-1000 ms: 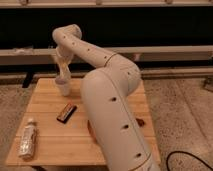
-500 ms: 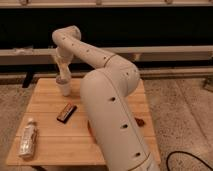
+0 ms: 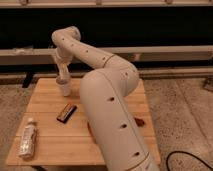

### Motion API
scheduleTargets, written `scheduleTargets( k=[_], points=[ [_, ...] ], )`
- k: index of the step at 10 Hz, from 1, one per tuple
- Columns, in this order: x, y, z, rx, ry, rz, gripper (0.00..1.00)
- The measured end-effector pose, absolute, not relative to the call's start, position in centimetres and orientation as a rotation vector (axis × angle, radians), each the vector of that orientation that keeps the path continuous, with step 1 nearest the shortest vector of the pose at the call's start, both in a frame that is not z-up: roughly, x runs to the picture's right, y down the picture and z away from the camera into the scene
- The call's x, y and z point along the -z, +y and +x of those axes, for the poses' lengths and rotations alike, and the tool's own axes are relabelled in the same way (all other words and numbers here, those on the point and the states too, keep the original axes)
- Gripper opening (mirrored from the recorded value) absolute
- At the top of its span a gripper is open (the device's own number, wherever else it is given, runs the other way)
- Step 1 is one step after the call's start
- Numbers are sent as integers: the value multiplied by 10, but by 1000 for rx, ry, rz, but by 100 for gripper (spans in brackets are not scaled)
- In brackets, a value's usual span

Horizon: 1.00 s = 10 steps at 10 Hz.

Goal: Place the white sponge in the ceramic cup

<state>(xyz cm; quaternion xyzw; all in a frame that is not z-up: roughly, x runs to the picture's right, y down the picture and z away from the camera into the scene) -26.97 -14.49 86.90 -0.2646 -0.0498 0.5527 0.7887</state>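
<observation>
Arm reaches across the table (image 3: pixel 45 107) to its far left corner. Gripper (image 3: pixel 62 71) hangs directly above the cup (image 3: pixel 64 87), pointing down, its tip at or just over the rim. Sponge (image 3: pixel 62 67): a pale sliver shows at the tip of the gripper, right above the cup mouth; most likely that is it, but I cannot separate it cleanly from the gripper parts. No pale block lies anywhere on the table. Jaws: cannot tell whether clenched or released.

Other items: dark bar (image 3: pixel 66 113) mid-table, well apart from the cup; plastic bottle (image 3: pixel 27 141) lying near the front left edge; bowl (image 3: pixel 91 131) mostly hidden behind the arm.

Judgement: step in hand is the drop into the cup; task looks close to done. To do it well: keep the gripper centred over the mouth, lower until the sponge sits below the rim, release only then. Lift straight up afterwards; a sideways pull could tip the small, light cup.
</observation>
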Motion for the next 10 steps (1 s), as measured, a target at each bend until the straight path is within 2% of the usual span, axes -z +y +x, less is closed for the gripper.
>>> scheduleTargets(
  k=[2,5,10],
  points=[
    [-869,-145,-270,-1190,-108,-568,16],
    [-869,-146,-272,-1187,-114,-566,36],
    [-868,-149,-275,-1182,-120,-561,40]
  ],
)
